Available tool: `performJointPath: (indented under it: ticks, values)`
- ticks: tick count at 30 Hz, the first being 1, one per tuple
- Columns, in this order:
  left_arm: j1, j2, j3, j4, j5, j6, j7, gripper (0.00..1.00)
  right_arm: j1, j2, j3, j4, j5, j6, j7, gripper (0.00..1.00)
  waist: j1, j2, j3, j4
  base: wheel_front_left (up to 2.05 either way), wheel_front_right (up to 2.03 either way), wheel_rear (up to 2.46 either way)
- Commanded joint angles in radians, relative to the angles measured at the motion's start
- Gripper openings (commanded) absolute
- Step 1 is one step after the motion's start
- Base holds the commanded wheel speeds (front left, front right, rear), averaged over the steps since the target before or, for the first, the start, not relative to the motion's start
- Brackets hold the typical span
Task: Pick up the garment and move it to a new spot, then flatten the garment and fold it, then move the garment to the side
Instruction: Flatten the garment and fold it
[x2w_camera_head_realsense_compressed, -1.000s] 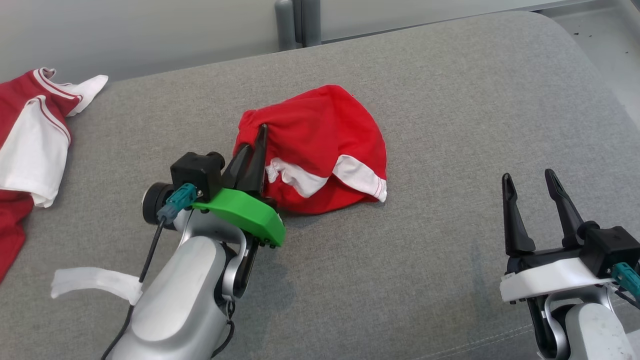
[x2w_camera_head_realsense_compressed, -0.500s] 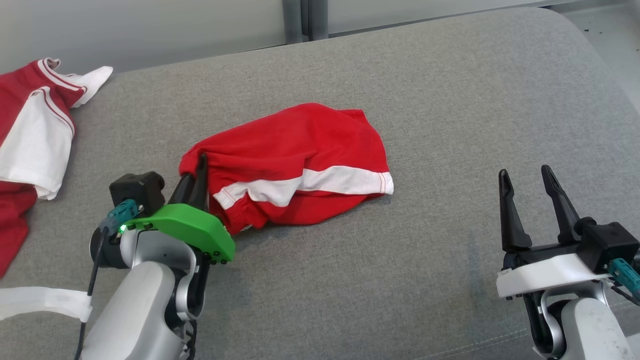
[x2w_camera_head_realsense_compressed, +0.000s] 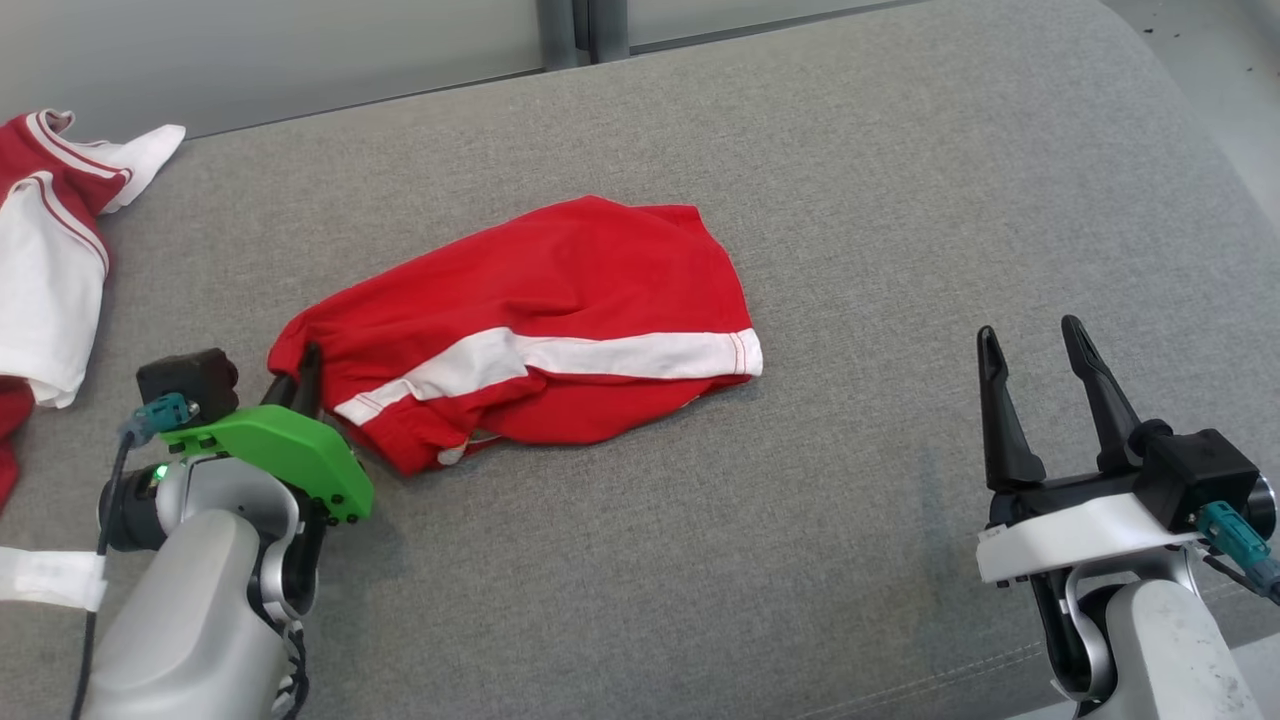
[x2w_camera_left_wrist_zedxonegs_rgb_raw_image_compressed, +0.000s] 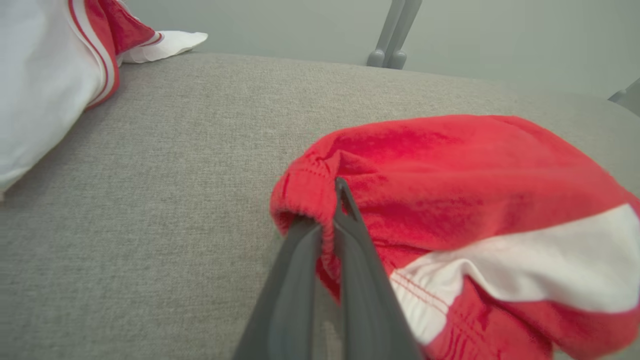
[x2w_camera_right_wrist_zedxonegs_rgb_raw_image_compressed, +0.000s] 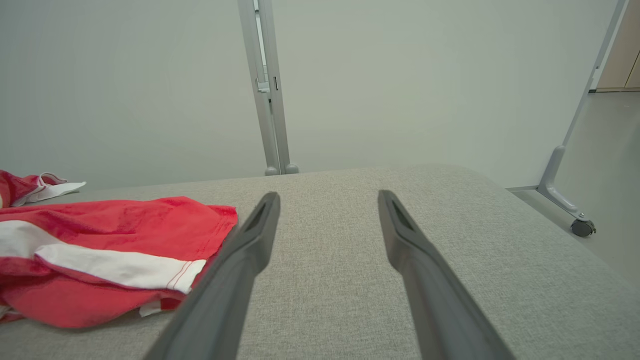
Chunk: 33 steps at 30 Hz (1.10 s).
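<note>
Soft, even light fills the room, with no glare. Faint shadows lie on the grey cushion (x2w_camera_head_realsense_compressed: 700, 560) beside the left pincer (x2w_camera_head_realsense_compressed: 300, 365) and under the garment (x2w_camera_head_realsense_compressed: 560, 300). Up close, the wrist cameras blur the fingers (x2w_camera_left_wrist_zedxonegs_rgb_raw_image_compressed: 295, 300), and their wide lenses stretch the edges.

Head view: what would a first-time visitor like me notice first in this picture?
The red garment with its white stripe stands out, lying midway across the grey cushion. The left pincer, under a bright green cover, is shut on its left end, while the right pincer stands open and empty at the lower right. A red and white shirt lies at the far left edge.
</note>
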Motion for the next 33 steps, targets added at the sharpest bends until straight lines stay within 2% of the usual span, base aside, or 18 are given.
performJointPath:
  ticks: [1, 9, 11, 12, 17, 23, 27, 33]
  values:
    - [-0.027, 0.018, 0.003, 0.028, -0.007, -0.016, -0.004, 0.0, -0.015, -0.002, 0.001, 0.003, -0.002, 0.0, -0.003, 1.0, 0.0, 0.0, 0.004, -0.003, 0.0, 0.0, 0.0]
    - [-0.058, 0.035, 0.004, 0.128, -0.014, -0.065, -0.03, 0.0, -0.019, -0.002, 0.0, 0.008, -0.005, 0.0, -0.006, 1.0, 0.0, 0.0, 0.009, -0.004, 0.0, 0.0, 0.0]
    - [-0.057, 0.03, 0.003, 0.148, -0.018, -0.077, -0.047, 0.69, -0.019, -0.002, -0.002, 0.012, -0.005, 0.0, -0.007, 1.0, 0.0, 0.0, 0.007, -0.001, 0.0, 0.0, 0.0]
    - [-0.056, 0.028, 0.001, 0.158, -0.016, -0.084, -0.06, 1.0, -0.02, -0.002, -0.002, 0.014, -0.005, 0.0, -0.007, 1.0, 0.0, 0.0, 0.005, 0.0, 0.0, 0.0, 0.0]
    - [-0.036, 0.022, 0.002, 0.188, -0.019, -0.11, -0.115, 1.0, -0.021, -0.002, -0.009, 0.023, -0.01, 0.0, -0.008, 1.0, 0.0, 0.0, -0.012, 0.012, 0.0, 0.0, 0.0]
    - [0.007, 0.026, 0.014, 0.166, -0.016, -0.122, -0.181, 1.0, -0.011, -0.002, -0.022, 0.02, -0.02, 0.0, 0.002, 1.0, 0.0, 0.0, -0.044, 0.031, 0.0, 0.0, 0.0]
    - [0.052, 0.022, 0.026, 0.104, 0.0, -0.113, -0.21, 1.0, 0.0, -0.002, -0.03, 0.016, -0.027, 0.0, 0.013, 1.0, 0.0, 0.0, -0.07, 0.047, 0.0, 0.0, 0.0]
    - [0.157, 0.016, 0.076, -0.064, 0.058, -0.072, -0.22, 1.0, 0.009, -0.002, -0.039, 0.007, -0.034, 0.0, 0.031, 1.0, 0.0, 0.0, -0.116, 0.064, 0.0, 0.0, 0.0]
